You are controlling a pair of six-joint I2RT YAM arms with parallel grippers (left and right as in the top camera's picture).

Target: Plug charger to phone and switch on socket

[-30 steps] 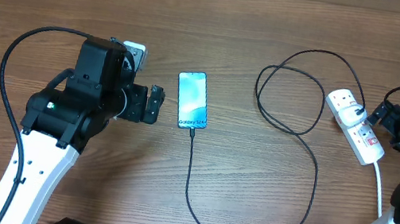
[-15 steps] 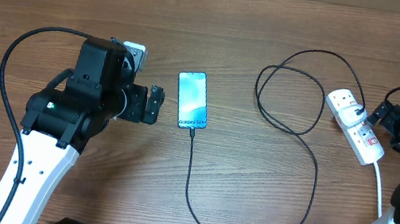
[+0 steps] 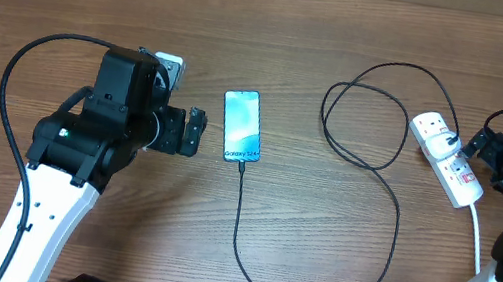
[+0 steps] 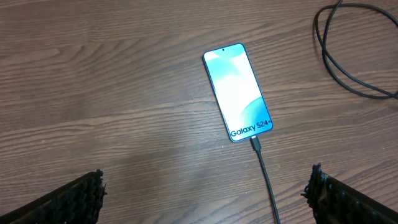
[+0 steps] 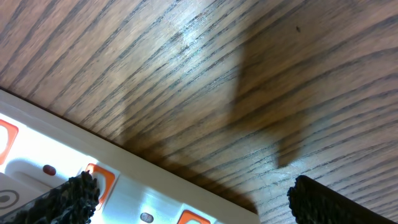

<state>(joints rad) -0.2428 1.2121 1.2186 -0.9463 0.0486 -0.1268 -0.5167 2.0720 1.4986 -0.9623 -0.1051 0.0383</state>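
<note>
Phone lies flat with its screen lit near the centre of the wooden table, text end toward 6 o'clock. The connector of the charger sits at that end, touching the phone's edge. The black cable runs toward 6 o'clock, sweeps to 3 o'clock, loops near 1 o'clock and reaches the socket. The socket lies at the table's 3 o'clock edge, its white cord trailing toward 5 o'clock. Left claw is released and empty, high above the table, to the phone's 9 o'clock. Right claw is released and empty, just beside the socket at its 3 o'clock. Positions of the orange switches cannot be told.
</note>
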